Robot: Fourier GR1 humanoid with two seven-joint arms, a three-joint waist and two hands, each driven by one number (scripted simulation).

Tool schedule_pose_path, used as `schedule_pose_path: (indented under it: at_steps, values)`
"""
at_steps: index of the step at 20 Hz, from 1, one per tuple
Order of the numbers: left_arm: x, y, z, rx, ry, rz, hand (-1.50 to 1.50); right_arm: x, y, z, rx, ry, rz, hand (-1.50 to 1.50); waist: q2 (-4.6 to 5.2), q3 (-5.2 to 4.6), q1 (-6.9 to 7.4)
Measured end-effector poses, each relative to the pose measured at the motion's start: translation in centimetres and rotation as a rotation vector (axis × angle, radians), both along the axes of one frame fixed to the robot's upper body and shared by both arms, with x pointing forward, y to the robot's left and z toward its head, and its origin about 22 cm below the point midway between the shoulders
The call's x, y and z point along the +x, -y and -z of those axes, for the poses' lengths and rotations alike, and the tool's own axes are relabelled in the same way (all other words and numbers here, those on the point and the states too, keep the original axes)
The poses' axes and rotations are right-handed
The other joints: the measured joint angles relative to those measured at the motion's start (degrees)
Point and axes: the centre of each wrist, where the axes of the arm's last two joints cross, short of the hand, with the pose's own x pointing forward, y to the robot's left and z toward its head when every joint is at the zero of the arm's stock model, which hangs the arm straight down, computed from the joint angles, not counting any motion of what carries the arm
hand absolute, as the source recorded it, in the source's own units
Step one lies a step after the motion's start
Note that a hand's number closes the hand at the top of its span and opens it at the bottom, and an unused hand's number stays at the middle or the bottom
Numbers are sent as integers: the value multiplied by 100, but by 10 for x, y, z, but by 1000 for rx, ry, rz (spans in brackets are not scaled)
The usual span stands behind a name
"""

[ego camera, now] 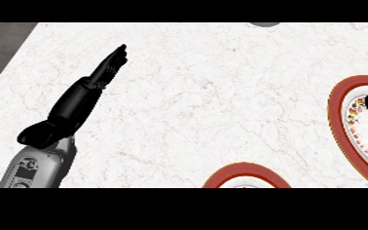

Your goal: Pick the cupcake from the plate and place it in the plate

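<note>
Left hand [79,97] rests at the left over the marble tabletop [208,92], fingers straight and together, holding nothing. One red-rimmed plate [247,171] sits at the bottom edge, another plate [338,108] far right. Can't really make out the cupcake.

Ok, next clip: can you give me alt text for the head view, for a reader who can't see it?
The robot's left hand rests open at the left of a white marble counter, fingers straight and pointing away, holding nothing. Two red-rimmed plates are cut off by the frame, one at the right edge and one at the bottom. No cupcake or right hand is clearly visible.
</note>
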Motion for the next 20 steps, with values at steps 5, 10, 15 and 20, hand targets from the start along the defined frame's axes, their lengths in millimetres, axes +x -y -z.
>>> schedule_pose_path:
  at_steps: [5,10,15,20]
  values:
    - [1,-5,3,2,-9,-31,0,-6,7,21,-6,-6,7,150,-49,7,-181]
    - [0,-12,6,1,-24,-63,0,-16,17,42,69,59,30,-150,-105,22,-353]
    - [-2,-19,9,-2,-30,-92,0,-28,25,76,164,139,63,-150,-139,29,-499]
    - [-3,-22,10,0,-33,-99,0,-33,22,114,176,163,59,-150,-165,10,-519]
